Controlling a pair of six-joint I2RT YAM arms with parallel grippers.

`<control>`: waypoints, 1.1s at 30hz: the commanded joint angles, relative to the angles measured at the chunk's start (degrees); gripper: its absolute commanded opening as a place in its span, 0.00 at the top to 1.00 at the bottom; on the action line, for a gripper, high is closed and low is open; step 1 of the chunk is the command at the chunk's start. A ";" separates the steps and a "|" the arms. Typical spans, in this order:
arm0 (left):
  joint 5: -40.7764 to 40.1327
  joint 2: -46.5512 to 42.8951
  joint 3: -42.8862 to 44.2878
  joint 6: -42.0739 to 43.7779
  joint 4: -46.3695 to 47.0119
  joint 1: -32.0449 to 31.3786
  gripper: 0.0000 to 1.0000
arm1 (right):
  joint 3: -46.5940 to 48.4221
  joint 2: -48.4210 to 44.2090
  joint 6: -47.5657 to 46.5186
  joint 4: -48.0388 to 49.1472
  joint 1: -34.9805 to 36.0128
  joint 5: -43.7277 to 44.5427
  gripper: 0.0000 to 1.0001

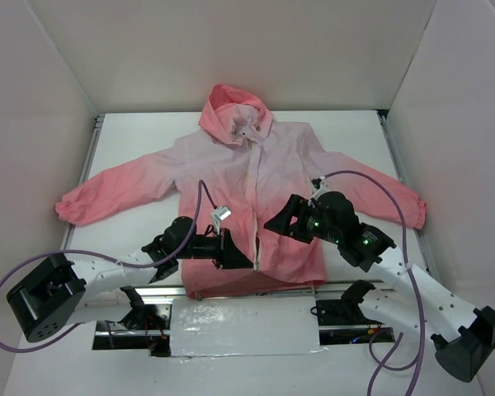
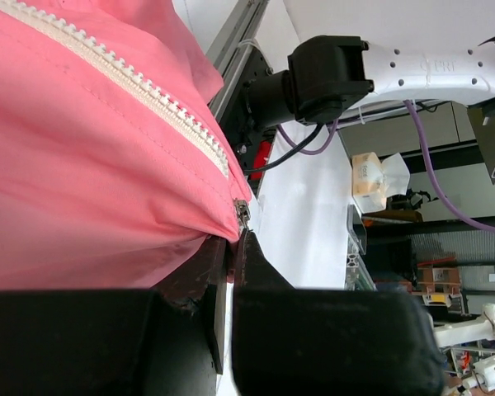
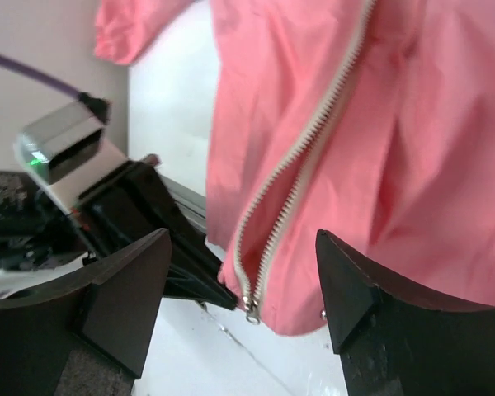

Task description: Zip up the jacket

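Note:
The jacket (image 1: 231, 165) lies flat on the table, hood at the back, pale lilac at the chest and coral at the hem. Its light zipper (image 1: 254, 194) runs down the middle and is open. My left gripper (image 1: 246, 260) is shut on the hem of the jacket (image 2: 107, 190) right beside the zipper's bottom end (image 2: 242, 213). My right gripper (image 1: 274, 221) is open and hovers above the lower zipper. In the right wrist view the zipper slider (image 3: 249, 308) hangs at the hem between my open fingers (image 3: 351, 289), with the left gripper's fingers (image 3: 194, 272) pinching the hem beside it.
White walls enclose the table on three sides. A metal rail (image 1: 231, 289) and a silver taped strip (image 1: 243, 326) run along the near edge just below the hem. The right arm's body (image 2: 379, 70) shows in the left wrist view.

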 commanded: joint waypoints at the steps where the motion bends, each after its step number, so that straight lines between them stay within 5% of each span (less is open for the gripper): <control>1: 2.16 0.76 2.86 0.84 2.59 0.13 1.00 | 2.63 -0.95 5.26 -12.97 2.20 6.43 0.21; 8: 4.01 2.43 4.36 1.10 3.20 0.13 1.00 | -2.89 -7.19 19.39 -8.07 13.35 0.90 0.21; 12: 4.36 2.79 4.27 0.49 4.25 0.13 1.00 | -9.21 -10.62 32.56 2.90 23.46 5.54 0.23; 17: 4.80 2.70 4.27 0.22 4.87 0.13 1.00 | -10.55 -5.36 37.78 8.37 31.63 10.12 0.25; 33: 6.29 2.87 3.83 -0.57 6.45 0.13 1.00 | -12.66 -3.59 42.00 9.09 33.76 22.96 0.27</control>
